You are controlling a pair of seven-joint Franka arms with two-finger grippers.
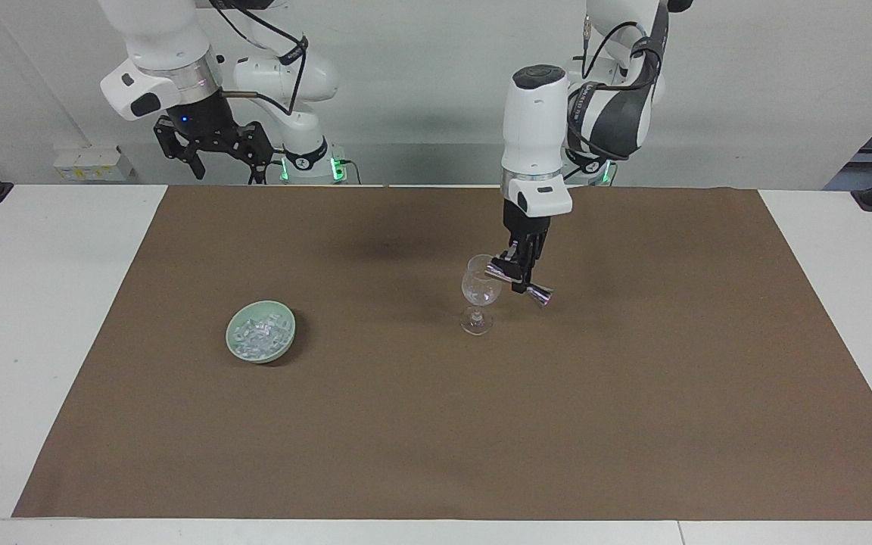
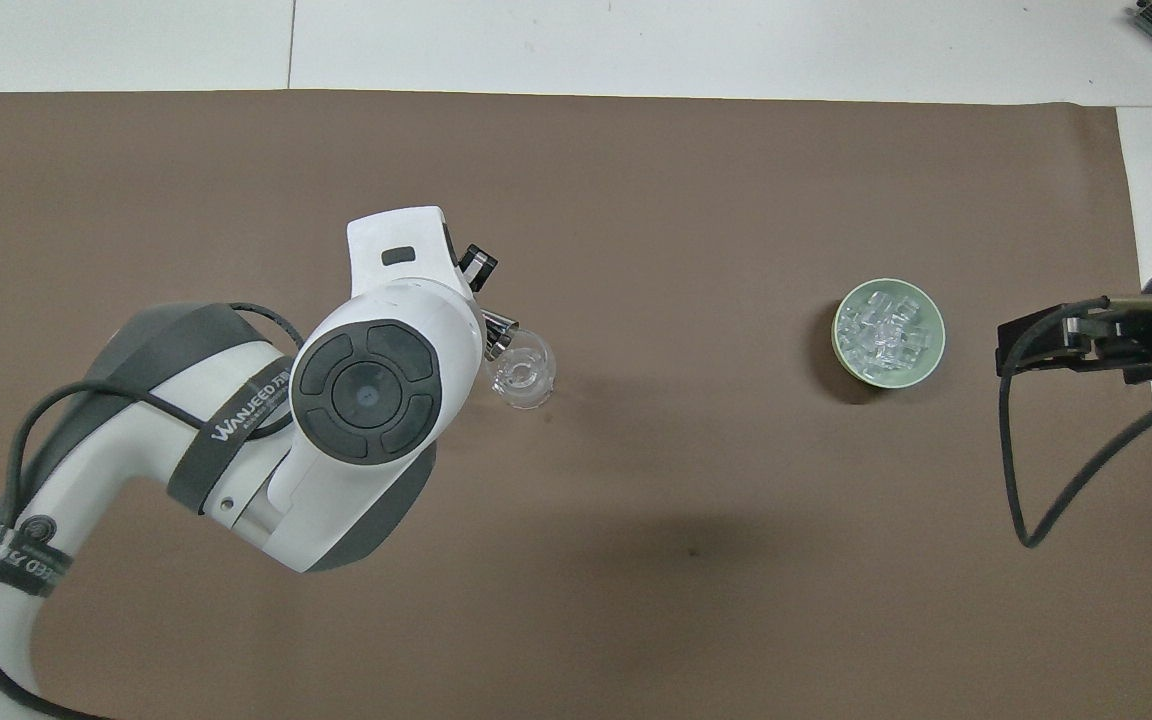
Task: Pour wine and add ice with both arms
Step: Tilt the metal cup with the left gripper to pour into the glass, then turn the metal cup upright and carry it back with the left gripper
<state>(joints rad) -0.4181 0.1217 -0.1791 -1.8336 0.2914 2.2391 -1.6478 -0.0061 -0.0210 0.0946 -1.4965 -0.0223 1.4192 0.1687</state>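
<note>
While the right gripper point(image 1: 213, 155) waits wide open and empty above the table edge, the ice point(image 1: 258, 335) sits in a bowl point(image 1: 284, 342) on the mat. Toward the left arm's end, the left gripper point(image 1: 518, 274), clamped on a jigger point(image 1: 519, 281), tips it over the glass point(image 1: 478, 291).

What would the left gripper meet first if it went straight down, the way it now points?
Probably the brown mat beside the clear wine glass; the left gripper, shut on a tilted silver jigger, hangs beside the glass's cup.
</note>
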